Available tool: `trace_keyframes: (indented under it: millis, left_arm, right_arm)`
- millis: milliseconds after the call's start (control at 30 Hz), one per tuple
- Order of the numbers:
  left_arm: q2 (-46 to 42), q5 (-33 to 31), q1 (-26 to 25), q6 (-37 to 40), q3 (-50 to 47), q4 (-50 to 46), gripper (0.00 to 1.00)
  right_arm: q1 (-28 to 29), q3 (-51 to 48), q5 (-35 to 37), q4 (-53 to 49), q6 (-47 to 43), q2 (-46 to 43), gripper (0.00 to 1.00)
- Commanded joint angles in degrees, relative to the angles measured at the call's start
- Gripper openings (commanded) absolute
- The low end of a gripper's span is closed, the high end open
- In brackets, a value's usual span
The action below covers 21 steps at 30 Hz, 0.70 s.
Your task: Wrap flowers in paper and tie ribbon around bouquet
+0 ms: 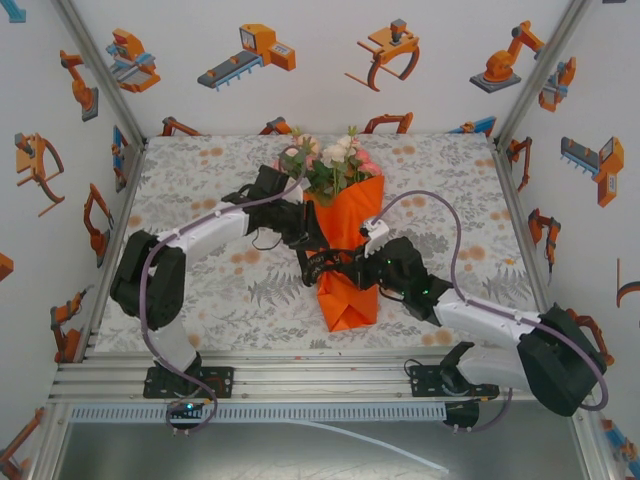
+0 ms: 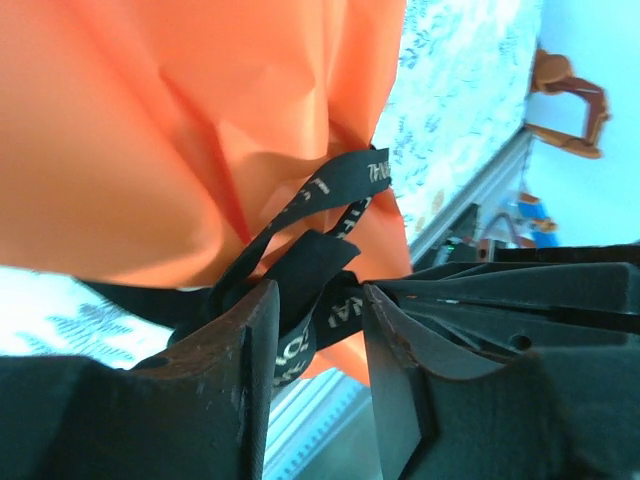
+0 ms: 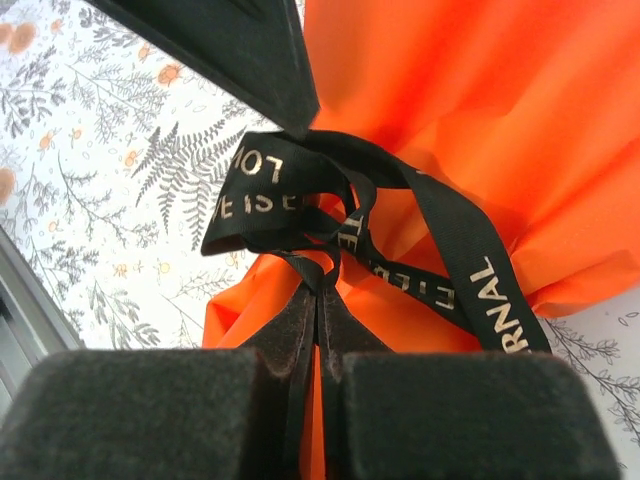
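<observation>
Two tools on black fabric ribbon (image 3: 470,290): right tool (image 3: 318,300) clamps it, left tool (image 2: 322,330) gapes around it; orange paper cone (image 3: 480,100) holds pink-white roses (image 1: 335,158).

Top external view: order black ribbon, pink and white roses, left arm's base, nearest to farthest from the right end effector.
1. Black fabric ribbon, pinched in the right end effector.
2. Pink and white roses, farther back.
3. Left arm's base, near left edge.
</observation>
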Motion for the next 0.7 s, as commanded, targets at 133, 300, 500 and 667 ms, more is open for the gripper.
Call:
trace_keyframes:
  millis: [133,300,500,667]
  left_arm:
    - [-4.09,-11.53,-2.33,20.43,6.99,-18.84,0.41]
    - [-1.69,-10.92,-4.66,22.08,8.71,-17.85,0.5]
    - [1.29,-7.83,-7.29,19.31,7.24,-10.79,0.39]
    - [-0.79,-12.44,-8.93,18.03,1.94,-5.34,0.05]
  right_arm:
    - [-0.02,-0.76,-3.01,-5.25,-1.23,-5.59,0.0]
    - [-0.01,-1.06,-3.15,-6.21,-1.93,-6.47,0.0]
    - [-0.01,-4.74,-4.86,-5.29,-3.7,-7.29,0.0]
    - [0.08,-6.55,-3.05,-2.71,-3.92,-7.55,0.01]
